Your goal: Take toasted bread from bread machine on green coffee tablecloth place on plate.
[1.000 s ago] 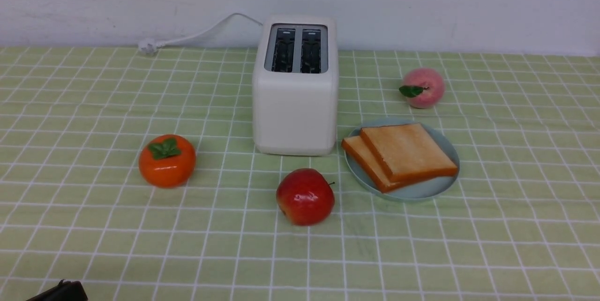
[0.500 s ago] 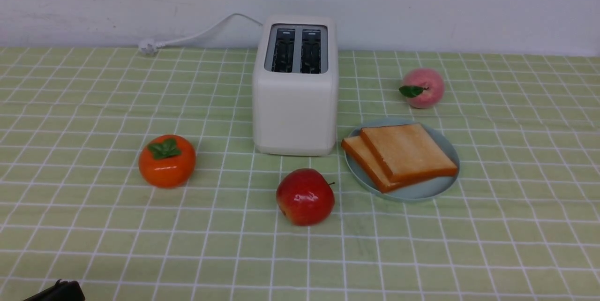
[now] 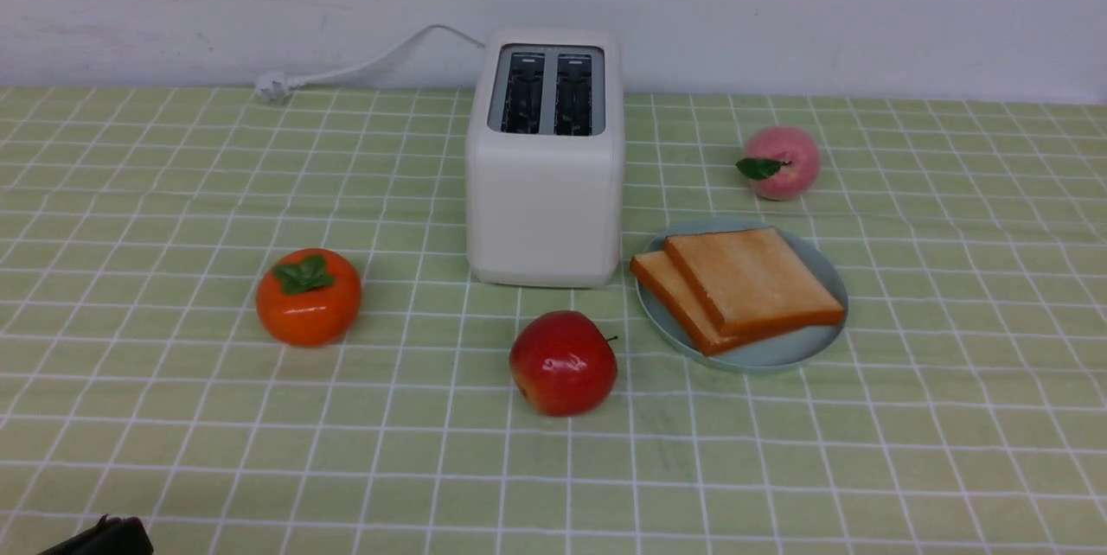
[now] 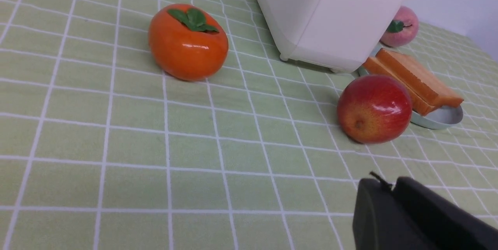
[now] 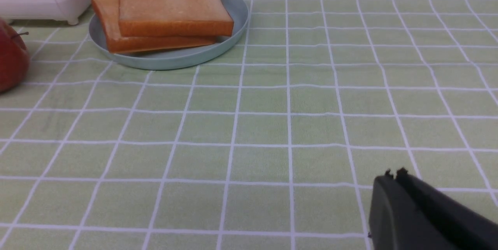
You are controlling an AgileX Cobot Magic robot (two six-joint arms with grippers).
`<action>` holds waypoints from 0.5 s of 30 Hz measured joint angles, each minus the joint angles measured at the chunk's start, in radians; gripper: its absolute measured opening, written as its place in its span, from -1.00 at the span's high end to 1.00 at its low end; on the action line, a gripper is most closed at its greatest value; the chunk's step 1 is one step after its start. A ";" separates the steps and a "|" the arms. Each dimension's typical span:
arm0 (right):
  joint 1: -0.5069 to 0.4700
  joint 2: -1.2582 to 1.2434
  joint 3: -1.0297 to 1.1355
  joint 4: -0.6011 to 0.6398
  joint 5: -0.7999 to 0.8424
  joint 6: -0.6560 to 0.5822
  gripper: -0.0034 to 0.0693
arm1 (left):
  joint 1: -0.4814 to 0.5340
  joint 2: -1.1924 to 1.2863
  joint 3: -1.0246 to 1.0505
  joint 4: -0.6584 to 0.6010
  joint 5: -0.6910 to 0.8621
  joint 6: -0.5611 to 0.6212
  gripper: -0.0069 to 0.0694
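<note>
Both grippers sit low at the near edge of the green coffee tablecloth point(image 3: 173, 417), fingers pressed together and empty: left gripper point(image 4: 391, 187), right gripper point(image 5: 393, 176). Ahead of the right one, well apart, two slices of toasted bread point(image 3: 744, 283) lie stacked flat on the plate point(image 3: 778, 354). Behind, the bread machine point(image 3: 545, 192) shows bare slots, so I judge nothing remains to lift.

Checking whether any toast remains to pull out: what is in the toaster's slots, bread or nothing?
Empty. The front view shows both slots of the bread machine dark and bare, while two toast slices lie stacked on the plate.
</note>
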 joint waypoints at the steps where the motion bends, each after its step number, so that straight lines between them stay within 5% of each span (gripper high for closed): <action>1: 0.000 0.000 0.000 0.000 0.000 0.000 0.95 | 0.000 0.000 0.000 0.007 -0.022 -0.002 0.72; 3: 0.000 0.000 0.000 0.000 0.000 0.000 0.95 | 0.000 0.000 -0.003 0.037 -0.120 0.013 0.80; 7: 0.000 0.000 0.000 0.000 0.000 0.000 0.94 | 0.000 0.000 -0.044 -0.047 -0.273 0.222 0.85; 9: 0.000 0.000 0.000 0.000 0.000 0.000 0.94 | 0.000 0.000 -0.078 -0.198 -0.278 0.427 0.85; 10: 0.000 0.000 0.000 0.000 0.000 0.000 0.93 | 0.000 0.000 -0.111 -0.409 -0.246 0.690 0.85; 12: 0.000 0.000 0.000 0.000 0.000 0.000 0.93 | 0.002 0.000 -0.128 -0.549 -0.221 0.876 0.85; 13: 0.000 0.000 0.000 0.000 0.000 0.000 0.93 | 0.013 0.000 -0.138 -0.717 -0.215 1.103 0.85; 14: 0.000 0.000 0.000 0.000 0.000 0.000 0.93 | 0.015 0.000 -0.139 -0.736 -0.217 1.128 0.85; 15: 0.000 0.000 0.000 0.000 0.000 0.000 0.93 | 0.035 -0.003 -0.137 -0.873 -0.240 1.286 0.85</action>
